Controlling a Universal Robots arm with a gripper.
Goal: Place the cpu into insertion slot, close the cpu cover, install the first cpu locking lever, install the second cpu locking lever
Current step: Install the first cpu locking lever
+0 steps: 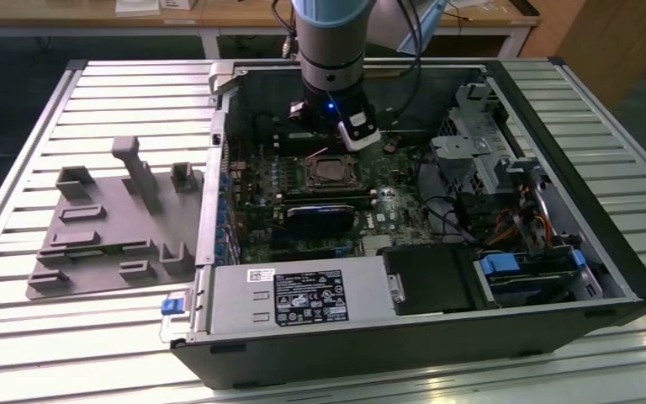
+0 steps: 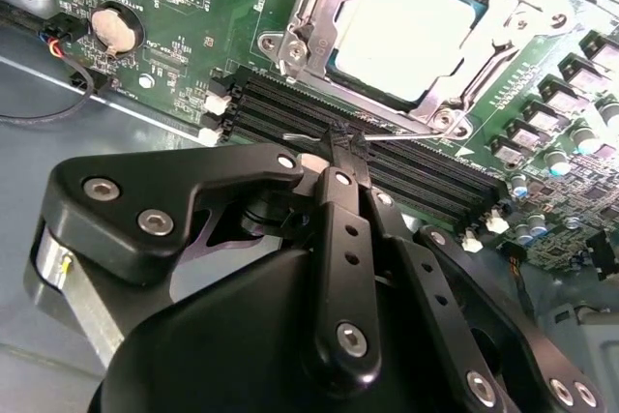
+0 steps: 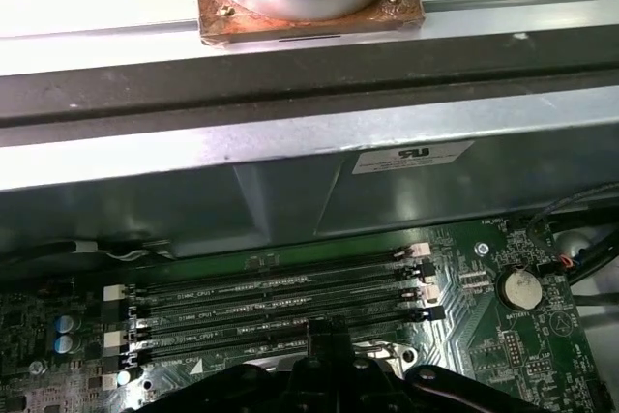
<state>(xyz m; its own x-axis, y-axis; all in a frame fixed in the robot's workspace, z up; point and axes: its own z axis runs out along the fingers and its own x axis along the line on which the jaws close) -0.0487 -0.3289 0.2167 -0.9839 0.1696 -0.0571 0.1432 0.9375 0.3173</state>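
Fingers (image 2: 340, 150) pinch the cpu locking lever (image 2: 406, 134); I reckon thin wire could slip, springing toward cpu cover (image 2: 300, 21) just beyond.

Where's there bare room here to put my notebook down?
The table is bare around the grey fixture, at the exterior view's left of the case, and along the case's near side. Inside the case it is crowded: board, cables, drives, the arm.

Looks like a robotics lab from my end: open PC case (image 1: 413, 358) on a slatted metal bench (image 1: 31, 168), wooden desks (image 1: 245, 15) along the frame's top.
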